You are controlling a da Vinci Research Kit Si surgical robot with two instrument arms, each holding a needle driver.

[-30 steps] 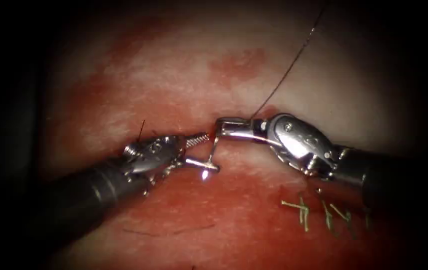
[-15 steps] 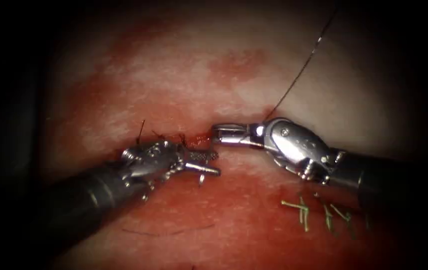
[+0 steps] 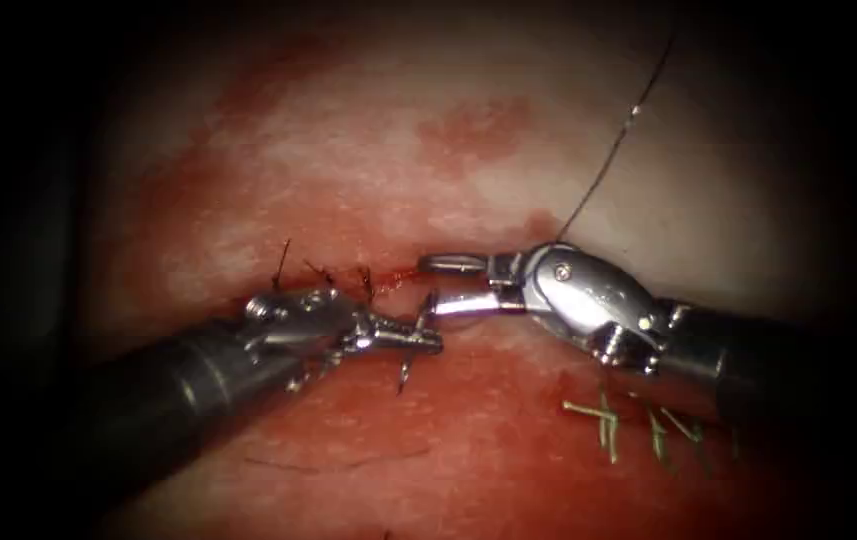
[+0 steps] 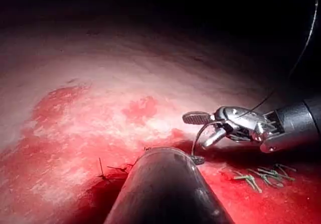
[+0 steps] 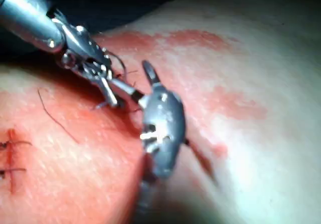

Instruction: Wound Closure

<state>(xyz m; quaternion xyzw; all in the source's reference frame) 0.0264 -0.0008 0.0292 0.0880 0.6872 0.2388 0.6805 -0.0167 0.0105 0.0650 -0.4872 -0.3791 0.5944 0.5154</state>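
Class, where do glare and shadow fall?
Endoscope view: dark rim around the tissue, glare on the right tool, open and empty; the left tool holds the needle mid-curve. Left wrist view: shadow lies under the right tool. Right wrist view: tools glint.

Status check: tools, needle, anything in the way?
Left tool shut on needle near its middle. Right tool open beside it, holding nothing. Needle out of tissue. Thread trails up past right tool.

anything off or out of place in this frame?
Nothing looks damaged. The left gripper is shut on the needle, which is out of the tissue at the cut. The right gripper is open beside it, holding nothing. Short thread ends stick out from the tied stitches.
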